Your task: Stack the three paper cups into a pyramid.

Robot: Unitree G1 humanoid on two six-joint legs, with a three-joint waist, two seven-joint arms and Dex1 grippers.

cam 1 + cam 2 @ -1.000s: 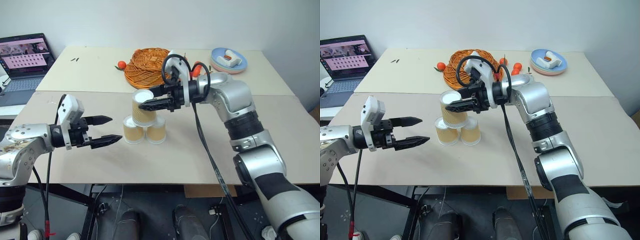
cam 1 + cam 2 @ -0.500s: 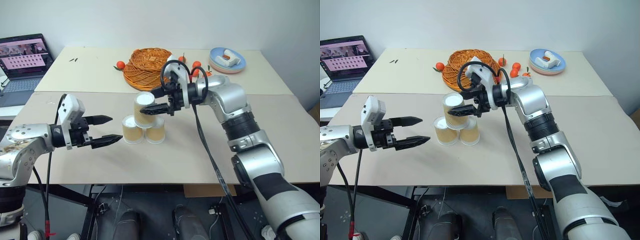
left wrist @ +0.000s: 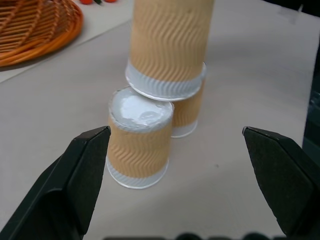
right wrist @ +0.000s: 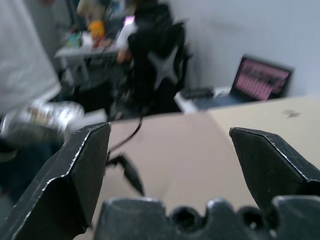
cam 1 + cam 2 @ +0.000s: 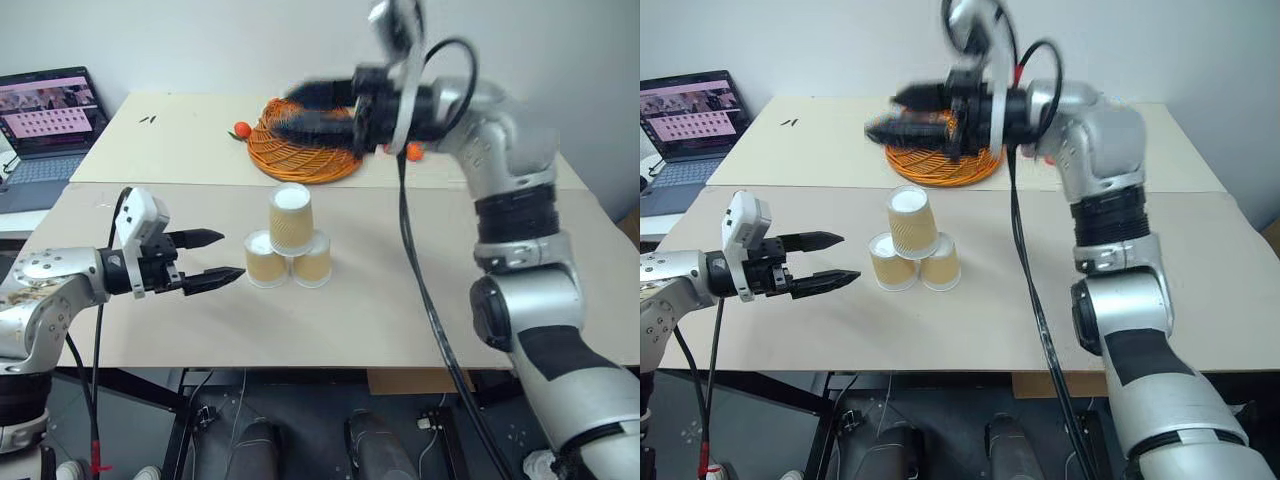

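Three paper cups (image 5: 288, 240) at frame center on tan table (image 5: 400, 310), all upside down, stacked as pyramid: two base cups side by side, touching, third seated on top across both, tilted a bit. No gripper touching stack.

Left gripper (image 5: 215, 259) at mid-left of head view, roughly level, aimed toward cups, fingers spread wide, nothing between. Tips just short of left base cup, apart from it.

Right gripper (image 5: 300, 108) at upper center, motion-blurred, raised well above table, in front of wicker basket (image 5: 300, 150). Fingers read as apart, empty; wrist view confirms: two black fingers (image 4: 80, 170) wide apart w/ nothing held.

View differences:
- Left wrist cam: close on stack between own open fingers (image 3: 82, 170); near base cup's white bottom, ribbed kraft walls, top cup's rim overhanging near base cup. Second base cup mostly hidden behind. Basket edge in corner.
- Right wrist cam: no cups; looks across table toward laptop (image 4: 262, 80), dark office chair, cluttered desk beyond; blurred left arm at lower left.
- Head views: laptop (image 5: 45, 120) upper left, small oranges (image 5: 240, 130) beside basket, plate (image 5: 1095, 118) upper right hidden behind right arm.
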